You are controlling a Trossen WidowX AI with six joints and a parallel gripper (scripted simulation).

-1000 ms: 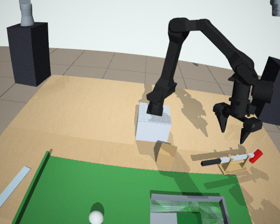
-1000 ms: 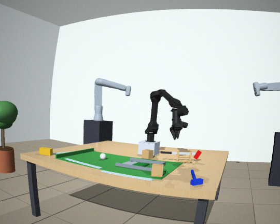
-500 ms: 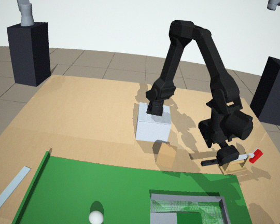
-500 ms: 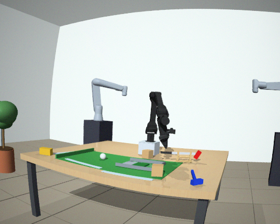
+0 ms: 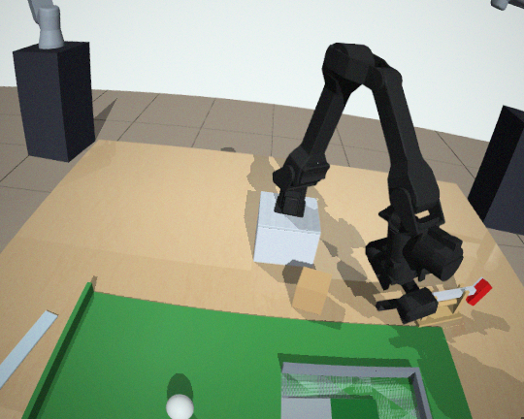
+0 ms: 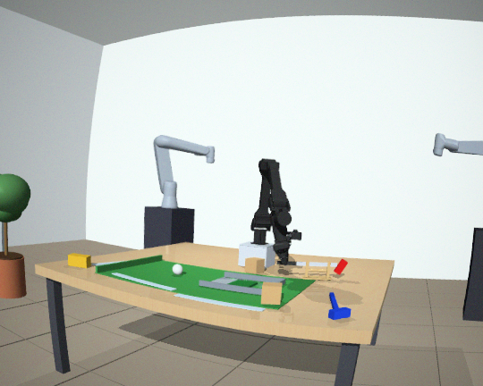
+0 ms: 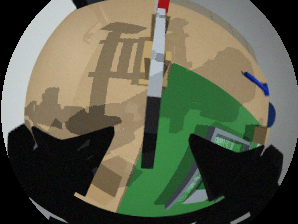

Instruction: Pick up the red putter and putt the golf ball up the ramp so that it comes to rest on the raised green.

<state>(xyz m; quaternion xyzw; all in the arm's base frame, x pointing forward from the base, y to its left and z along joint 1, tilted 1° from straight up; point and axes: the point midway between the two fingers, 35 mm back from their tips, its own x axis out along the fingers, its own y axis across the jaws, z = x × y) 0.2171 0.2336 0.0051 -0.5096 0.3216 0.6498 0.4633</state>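
The red putter (image 5: 478,292) (image 6: 340,266) (image 7: 156,60) rests on a small wooden rack (image 5: 441,319) (image 6: 319,279), with its red head at the far right and its black handle toward the arm. My gripper (image 5: 397,305) (image 6: 284,263) (image 7: 152,134) is open and points down at the handle. In the wrist view the handle runs between the spread fingers, seemingly without contact. The white golf ball (image 5: 180,406) (image 6: 177,269) sits on the green mat (image 5: 177,335) (image 6: 140,272). The light grey ramp (image 5: 305,408) (image 6: 225,281) leads up to the raised green (image 5: 353,408).
Grey walls (image 5: 346,370) flank the raised green. One wooden block (image 5: 312,290) (image 6: 254,264) stands by the arm's white base (image 5: 285,244); another block (image 6: 271,293) is at the mat's front right. A blue putter (image 6: 339,314) (image 7: 257,84) lies front right. A yellow block (image 6: 79,260) is far left.
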